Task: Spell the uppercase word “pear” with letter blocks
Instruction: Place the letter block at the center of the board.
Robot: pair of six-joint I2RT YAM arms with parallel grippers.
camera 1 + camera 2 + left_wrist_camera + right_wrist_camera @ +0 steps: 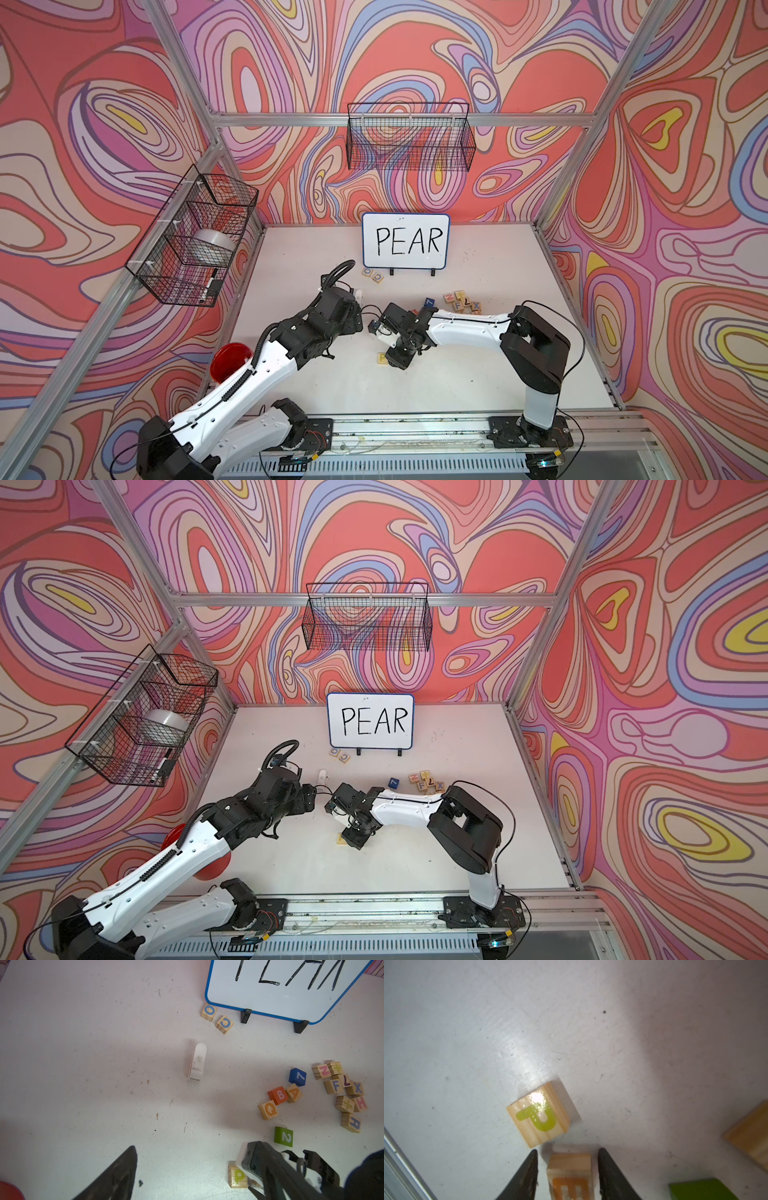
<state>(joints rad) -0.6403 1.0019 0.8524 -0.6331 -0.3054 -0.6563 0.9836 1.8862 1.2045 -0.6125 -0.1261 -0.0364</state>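
My left fingers [187, 1172] hung spread over bare desk [104, 1064]. Further right, the P block [538, 1120] lay flat on the desk, and just beside it the E block [571, 1176] sat between my right fingers [568, 1174], slightly parted with gaps either side.

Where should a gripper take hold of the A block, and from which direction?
From above, jaws on its two free side faces. The A block lies flat, letter up, with the red B block against one side and the blue 7 block close at another. I'd set the fingers on the pair of faces away from the B block; room looks tight.
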